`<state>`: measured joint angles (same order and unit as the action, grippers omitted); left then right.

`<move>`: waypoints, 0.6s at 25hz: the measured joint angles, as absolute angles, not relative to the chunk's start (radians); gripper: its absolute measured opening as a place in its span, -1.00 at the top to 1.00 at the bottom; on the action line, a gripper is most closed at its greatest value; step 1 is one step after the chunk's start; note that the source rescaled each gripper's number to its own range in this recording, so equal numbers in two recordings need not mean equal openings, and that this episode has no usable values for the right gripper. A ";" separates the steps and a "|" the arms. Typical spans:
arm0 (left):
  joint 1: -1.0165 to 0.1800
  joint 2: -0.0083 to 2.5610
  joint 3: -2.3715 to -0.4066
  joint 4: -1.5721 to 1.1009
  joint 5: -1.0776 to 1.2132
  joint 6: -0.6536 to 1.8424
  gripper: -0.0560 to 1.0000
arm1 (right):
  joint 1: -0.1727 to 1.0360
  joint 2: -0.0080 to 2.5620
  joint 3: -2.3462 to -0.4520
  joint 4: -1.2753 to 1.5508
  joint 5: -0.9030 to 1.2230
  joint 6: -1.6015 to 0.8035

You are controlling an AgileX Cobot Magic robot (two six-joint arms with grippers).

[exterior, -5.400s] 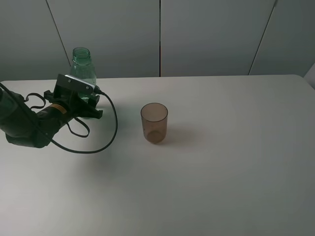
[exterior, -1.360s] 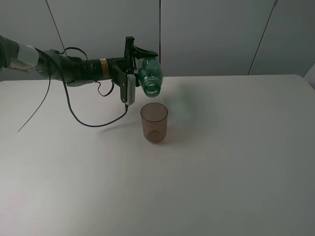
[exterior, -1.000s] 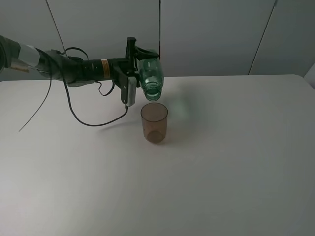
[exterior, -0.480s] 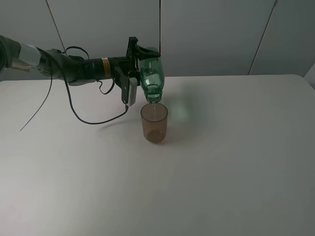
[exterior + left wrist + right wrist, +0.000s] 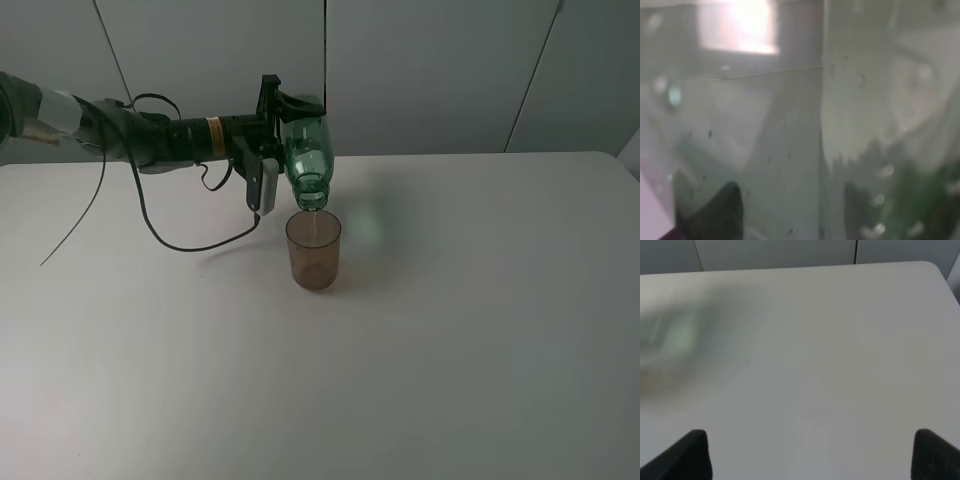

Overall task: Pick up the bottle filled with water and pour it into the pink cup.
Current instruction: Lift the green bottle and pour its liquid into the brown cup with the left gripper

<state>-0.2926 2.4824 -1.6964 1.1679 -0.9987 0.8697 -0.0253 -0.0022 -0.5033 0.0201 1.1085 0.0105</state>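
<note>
The bottle (image 5: 306,155) sits between the fingers of the left tool (image 5: 287,125), tipped neck-down. The pink cup (image 5: 314,252) stands on the bench (image 5: 450,330) just below the tool's tips, its rim right under the bottle's mouth.

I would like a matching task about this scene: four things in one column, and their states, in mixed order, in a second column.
Things:
1. the bottle
2. the pink cup
3. the left gripper
4. the right gripper

States:
a. stands upright on the table
b. open, holding nothing
c. tilted neck down over the cup
d. shut on the bottle

Pairs: 1-c; 2-a; 3-d; 4-b
</note>
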 joint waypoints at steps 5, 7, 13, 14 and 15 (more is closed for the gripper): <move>-0.298 2.466 -1.696 1.164 -0.996 0.874 0.89 | -0.025 -0.002 -0.503 0.020 1.109 0.010; -0.299 2.466 -1.696 1.164 -0.994 0.876 0.89 | -0.025 -0.002 -0.503 0.020 1.109 0.010; -0.299 2.460 -1.696 1.166 -0.990 0.914 0.89 | -0.025 -0.002 -0.503 0.020 1.109 0.010; -0.299 2.458 -1.696 1.166 -0.988 0.919 0.89 | -0.025 -0.002 -0.503 0.020 1.109 0.010; -0.301 2.456 -1.696 1.166 -0.988 0.919 0.89 | -0.025 -0.002 -0.503 0.020 1.109 0.010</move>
<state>-0.3006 2.4559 -1.6964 1.1665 -0.9879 0.9192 -0.0253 -0.0022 -0.5033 0.0201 1.1085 0.0105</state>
